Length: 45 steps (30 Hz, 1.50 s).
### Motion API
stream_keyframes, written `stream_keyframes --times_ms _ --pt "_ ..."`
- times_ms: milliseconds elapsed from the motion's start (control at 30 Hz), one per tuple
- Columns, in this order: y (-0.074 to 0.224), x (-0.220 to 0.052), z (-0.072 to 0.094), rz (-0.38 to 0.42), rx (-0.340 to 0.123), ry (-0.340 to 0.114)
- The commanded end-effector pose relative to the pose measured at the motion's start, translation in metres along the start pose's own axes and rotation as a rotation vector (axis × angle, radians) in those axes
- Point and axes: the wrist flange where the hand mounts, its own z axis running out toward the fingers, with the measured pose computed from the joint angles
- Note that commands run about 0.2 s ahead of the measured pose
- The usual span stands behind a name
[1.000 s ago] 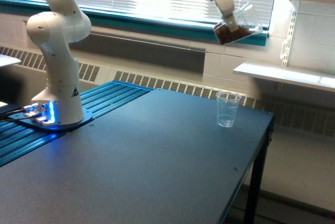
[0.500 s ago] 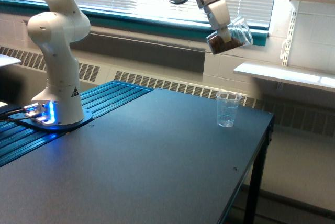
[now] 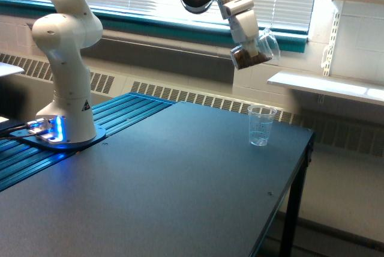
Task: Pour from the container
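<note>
Over the last second the gripper (image 3: 247,45), clamped on the tilted container (image 3: 254,51), had dropped leftward toward the cup (image 3: 261,125); granules stayed inside, so pouring seemingly hadn't begun.

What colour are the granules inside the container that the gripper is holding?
Dark brown, seen through the clear container in the exterior view.

arm (image 3: 66,47): upright from base, reaching overhead | gripper (image 3: 246,44): raised, angled downward, closed on its load

White rounded arm (image 3: 66,47), dark grey joint ring, black warning sticker, blue-lit base (image 3: 57,130), white pincer (image 3: 245,29)
</note>
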Motion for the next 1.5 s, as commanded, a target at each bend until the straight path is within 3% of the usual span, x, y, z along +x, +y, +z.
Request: stream_keyframes --times_ms 33,667,1500 --pt "-0.007 -0.015 0.005 -0.008 -0.007 -0.004" --pt "-0.016 -0.057 0.038 -0.076 -0.057 -0.069" --pt "-0.034 -0.081 0.066 -0.137 -0.135 -0.107"
